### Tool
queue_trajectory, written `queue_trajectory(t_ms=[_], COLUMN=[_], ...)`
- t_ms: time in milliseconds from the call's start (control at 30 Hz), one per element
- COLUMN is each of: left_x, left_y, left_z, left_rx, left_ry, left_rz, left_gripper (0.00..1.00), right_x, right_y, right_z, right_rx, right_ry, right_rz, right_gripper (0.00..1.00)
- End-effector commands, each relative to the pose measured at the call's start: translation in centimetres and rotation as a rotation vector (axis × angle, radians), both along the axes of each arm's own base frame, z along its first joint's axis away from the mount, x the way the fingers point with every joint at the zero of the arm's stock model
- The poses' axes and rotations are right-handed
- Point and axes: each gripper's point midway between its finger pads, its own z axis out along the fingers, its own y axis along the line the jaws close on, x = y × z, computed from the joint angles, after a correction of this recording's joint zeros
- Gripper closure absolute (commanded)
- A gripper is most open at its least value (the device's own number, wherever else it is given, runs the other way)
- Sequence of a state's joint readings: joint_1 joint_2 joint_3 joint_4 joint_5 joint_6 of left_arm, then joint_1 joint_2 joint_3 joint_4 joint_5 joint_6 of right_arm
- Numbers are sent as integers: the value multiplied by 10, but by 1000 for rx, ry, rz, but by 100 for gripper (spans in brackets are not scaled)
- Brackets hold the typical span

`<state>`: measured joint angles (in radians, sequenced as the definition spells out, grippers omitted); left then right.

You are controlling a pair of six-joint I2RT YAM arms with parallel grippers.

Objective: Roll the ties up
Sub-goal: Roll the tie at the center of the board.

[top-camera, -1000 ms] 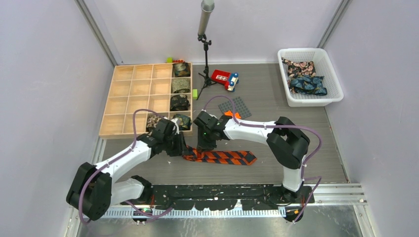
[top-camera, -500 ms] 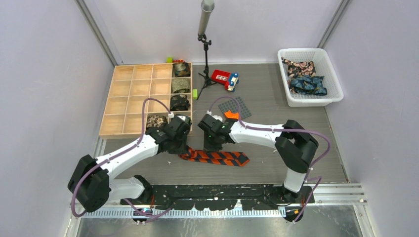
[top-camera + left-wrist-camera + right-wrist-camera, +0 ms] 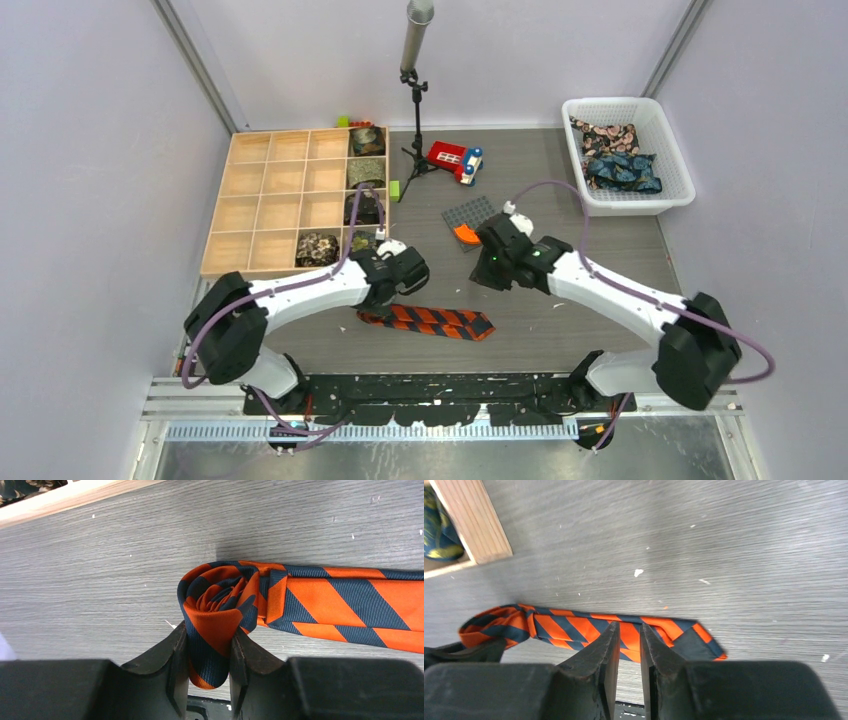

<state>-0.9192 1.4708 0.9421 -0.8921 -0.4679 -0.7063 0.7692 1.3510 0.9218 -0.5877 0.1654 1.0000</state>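
Observation:
An orange-and-dark-blue striped tie (image 3: 435,321) lies flat on the grey table, its left end wound into a small roll (image 3: 216,602). My left gripper (image 3: 386,296) (image 3: 207,636) is shut on that roll, one finger against each side. The tie's flat part (image 3: 350,607) runs off to the right. My right gripper (image 3: 488,270) (image 3: 628,630) hovers behind the tie, apart from it. Its jaws stand a narrow gap apart with nothing between them, and the tie (image 3: 584,626) shows below them.
A wooden compartment box (image 3: 270,200) at the left holds rolled ties (image 3: 365,172) in its right column. A white basket (image 3: 672,150) at the back right holds dark printed ties (image 3: 620,165). A red toy car (image 3: 455,160), a grey studded plate (image 3: 478,212) and a stand (image 3: 413,110) are behind.
My right gripper has lifted off the tie and drawn back to the right. My left gripper has stayed almost in place with the rolled end, and the tie's flat part has slid a little left.

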Motion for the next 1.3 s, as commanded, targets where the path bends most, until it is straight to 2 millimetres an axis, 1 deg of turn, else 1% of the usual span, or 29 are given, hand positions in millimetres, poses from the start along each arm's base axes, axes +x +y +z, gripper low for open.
queue_trajectory(t_ms=[0,100,200,367,533,600,700,767,933,1000,1100,1267], left_x=[4,4,1,-4,-12,-14,-17,-20,-21,-23,-24,-27], left_y=[2,-9,-20,-43,-62,-67,-74,-78,-85,-89,-94,-99], left_z=[10,11,9,4,-10,-15,-22,-24,-22,-21,-18,-5], left_rx=[130,168,213,285,347,358,355,347,316,291,249,179], left_ry=[-56,-73,-76,-77,-58,-47,-32,-25,-18,-7,1,-1], left_rz=[1,-19,-42,-96,-147,-159,-177,-190,-207,-221,-239,-258], left_gripper=[83,84,83,82,80,79,73,68,52,48,44,38], right_x=[7,6,6,3,1,1,0,0,1,2,4,5], right_y=[-32,-47,-57,-67,-74,-76,-78,-77,-75,-73,-71,-67], right_z=[24,33,42,57,69,71,74,77,78,78,78,76], right_rx=[12,2,0,13,21,19,25,33,37,36,36,39], right_ry=[-86,-106,-121,-154,-180,-180,-186,-192,-189,-183,-176,-159], right_rz=[-100,-127,-146,-169,-181,-184,-185,-187,-182,-178,-175,-167], right_gripper=[70,68,68,67,67,67,67,67,67,67,67,67])
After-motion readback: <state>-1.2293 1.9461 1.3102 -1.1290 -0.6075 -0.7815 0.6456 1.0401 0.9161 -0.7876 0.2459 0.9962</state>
